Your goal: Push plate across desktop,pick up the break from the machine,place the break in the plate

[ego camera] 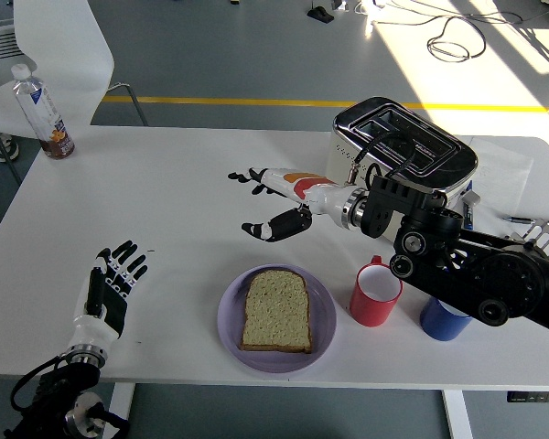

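Bread (276, 311) lies flat in plate (233, 334) at 6 o'clock on tabletop (183, 210). Right hand (273, 203) at 12 o'clock above it, fingers spread, empty. We lift clear, avoiding red cup (375, 294). Left hand (113, 285) open at 9.

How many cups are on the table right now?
2: a red cup right of the purple plate, and a blue cup just beyond it, mostly hidden under the right arm. More could be hidden.

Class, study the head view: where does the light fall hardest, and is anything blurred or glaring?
Head view: strong sunlight washes the floor at top right; the chrome toaster top shows bright reflections; the bread slice on the purple plate is sharp; the right hand looks crisp, with no motion blur.
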### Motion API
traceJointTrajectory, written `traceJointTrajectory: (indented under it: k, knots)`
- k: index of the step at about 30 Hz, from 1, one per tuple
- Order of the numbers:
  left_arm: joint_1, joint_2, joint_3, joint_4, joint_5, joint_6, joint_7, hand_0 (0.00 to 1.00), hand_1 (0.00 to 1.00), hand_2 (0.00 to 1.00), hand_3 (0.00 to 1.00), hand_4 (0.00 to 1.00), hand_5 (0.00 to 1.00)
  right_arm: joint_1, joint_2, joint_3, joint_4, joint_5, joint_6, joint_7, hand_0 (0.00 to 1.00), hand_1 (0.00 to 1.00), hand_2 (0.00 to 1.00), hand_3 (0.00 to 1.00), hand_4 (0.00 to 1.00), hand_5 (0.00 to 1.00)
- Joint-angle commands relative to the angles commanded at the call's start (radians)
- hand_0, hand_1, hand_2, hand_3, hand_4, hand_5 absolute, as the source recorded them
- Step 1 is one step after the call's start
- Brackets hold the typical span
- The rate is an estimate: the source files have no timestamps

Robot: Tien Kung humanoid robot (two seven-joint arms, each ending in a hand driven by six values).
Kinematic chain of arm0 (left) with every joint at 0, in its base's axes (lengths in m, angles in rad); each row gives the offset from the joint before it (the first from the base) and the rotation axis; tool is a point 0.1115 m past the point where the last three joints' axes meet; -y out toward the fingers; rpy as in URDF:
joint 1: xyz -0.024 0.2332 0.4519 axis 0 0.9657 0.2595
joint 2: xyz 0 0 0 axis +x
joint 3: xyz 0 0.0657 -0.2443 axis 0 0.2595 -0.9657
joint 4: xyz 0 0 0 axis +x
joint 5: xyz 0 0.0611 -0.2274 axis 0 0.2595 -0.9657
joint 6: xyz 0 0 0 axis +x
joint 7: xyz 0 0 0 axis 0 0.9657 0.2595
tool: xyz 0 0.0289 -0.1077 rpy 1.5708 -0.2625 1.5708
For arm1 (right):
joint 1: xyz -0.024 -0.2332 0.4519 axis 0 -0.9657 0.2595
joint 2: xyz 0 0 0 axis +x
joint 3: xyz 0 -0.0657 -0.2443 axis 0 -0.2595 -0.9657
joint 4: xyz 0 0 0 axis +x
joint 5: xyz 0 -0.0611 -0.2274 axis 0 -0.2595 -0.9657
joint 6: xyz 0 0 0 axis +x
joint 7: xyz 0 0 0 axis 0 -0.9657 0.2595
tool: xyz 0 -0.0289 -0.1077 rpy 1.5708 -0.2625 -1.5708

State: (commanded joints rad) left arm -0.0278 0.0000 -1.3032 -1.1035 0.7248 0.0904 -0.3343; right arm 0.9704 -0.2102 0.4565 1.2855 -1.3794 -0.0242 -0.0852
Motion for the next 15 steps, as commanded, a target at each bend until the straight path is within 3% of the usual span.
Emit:
traceJointTrajectory:
  k: [2, 3, 8, 9, 12, 15]
  knots:
    - [-0.001, 0.0, -0.003, -0.001, 0.001, 0.0, 0.0, 0.787, 0.766, 0.83, 0.703, 0.407, 0.867, -0.012, -0.011, 0.05, 0.04, 0.038, -0.013, 0.026, 0.786, 0.807, 0.904, 0.901, 0.676, 0.345]
    - [-0.001, 0.0, -0.005, -0.001, 0.001, 0.0, 0.0, 0.787, 0.764, 0.828, 0.701, 0.407, 0.883, -0.019, -0.018, 0.083, 0.065, 0.075, -0.023, 0.043, 0.76, 0.758, 0.821, 0.835, 0.613, 0.33]
    - [-0.004, 0.0, -0.012, -0.006, 0.003, 0.0, -0.001, 0.787, 0.764, 0.828, 0.701, 0.407, 0.883, -0.06, -0.08, 0.242, 0.162, 0.234, -0.076, 0.083, 0.76, 0.758, 0.821, 0.835, 0.613, 0.33]
    - [-0.004, 0.0, -0.012, -0.006, 0.003, 0.0, -0.001, 0.787, 0.762, 0.826, 0.701, 0.411, 0.884, -0.063, -0.086, 0.267, 0.167, 0.256, -0.08, 0.086, 0.741, 0.738, 0.79, 0.798, 0.575, 0.348]
    - [-0.006, 0.0, -0.014, -0.007, 0.003, 0.0, 0.0, 0.787, 0.762, 0.826, 0.701, 0.411, 0.884, -0.097, -0.141, 0.373, 0.192, 0.366, -0.121, 0.113, 0.741, 0.738, 0.79, 0.798, 0.575, 0.348]
    - [-0.004, 0.0, -0.017, -0.007, 0.002, 0.0, 0.0, 0.785, 0.761, 0.825, 0.701, 0.408, 0.9, -0.134, -0.169, 0.472, 0.186, 0.464, -0.133, 0.117, 0.733, 0.729, 0.78, 0.784, 0.579, 0.351]
